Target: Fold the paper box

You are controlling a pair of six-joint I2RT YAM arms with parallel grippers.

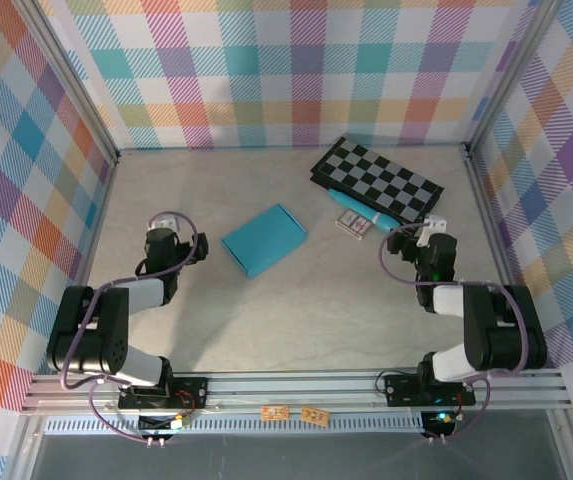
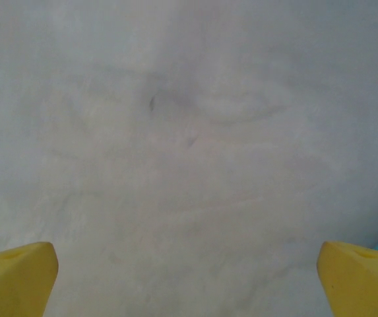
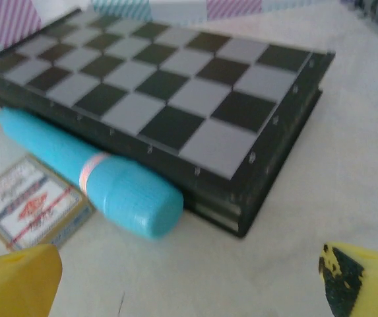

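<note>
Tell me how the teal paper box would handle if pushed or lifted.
The paper box lies flat and thin, so it is probably light and would likely slide on the smooth table when pushed. Lifted by one edge, it may flex.

Plaid walls (image 1: 286,70), pale grey table (image 1: 296,320)

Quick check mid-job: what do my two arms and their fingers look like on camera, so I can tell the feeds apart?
The left arm and right arm both have black joint housings with white link segments, and a greyish-purple cable loops along each. The left gripper and right gripper have yellow wedge-shaped fingers. The right gripper's finger at the picture's right carries black scuff marks.
</note>
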